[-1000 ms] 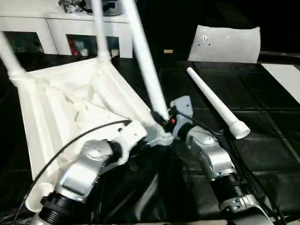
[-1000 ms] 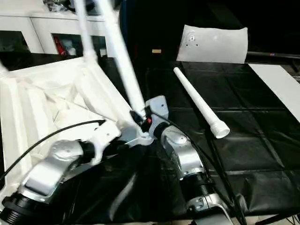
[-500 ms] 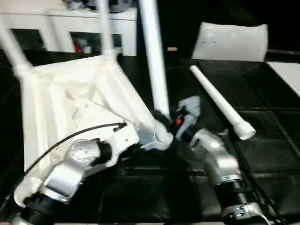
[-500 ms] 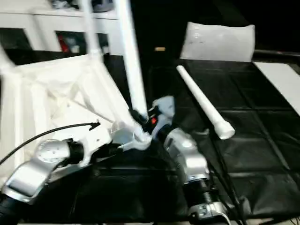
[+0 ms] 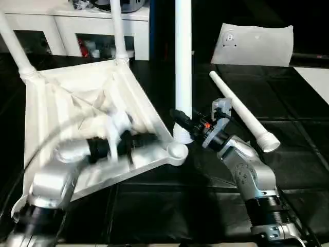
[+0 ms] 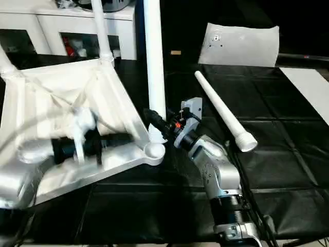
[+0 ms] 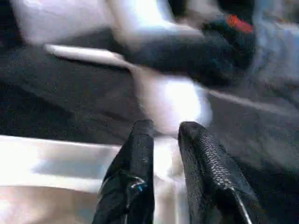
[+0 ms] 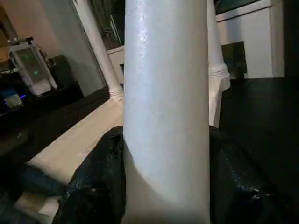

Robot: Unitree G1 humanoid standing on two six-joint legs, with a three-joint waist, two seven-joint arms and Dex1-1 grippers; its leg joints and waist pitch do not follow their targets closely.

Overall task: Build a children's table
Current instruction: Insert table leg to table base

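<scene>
I see the white table top [image 5: 77, 110] lying upside down on the black-covered work surface [image 5: 288, 175], ribbed underside up. 2 legs [image 5: 119, 31] already stand in its far corner sockets. The near corner socket [image 5: 177, 151] is an open round cup with nothing in it.

My right gripper [image 5: 181, 122] pinches a 3rd leg [image 5: 183, 62] near its lower end, 1 black finger on each side, and holds it upright. The foot of that leg sits just beside the empty socket, on the side away from me, not inside it. The right wrist view confirms the clamp: the leg's shaft runs straight up between both dark pads [image 8: 96, 182].

My left gripper [image 7: 166, 135] is over the underside of the top, pointing toward the near socket. In its wrist view the 2 fingers stand slightly apart with nothing between them; the head views blur that arm too much to add more.

The 4th leg [image 5: 239, 110] lies loose on the black surface to my right, well apart from the top, wide end toward me. A white cabinet [image 5: 67, 25] stands behind.
</scene>
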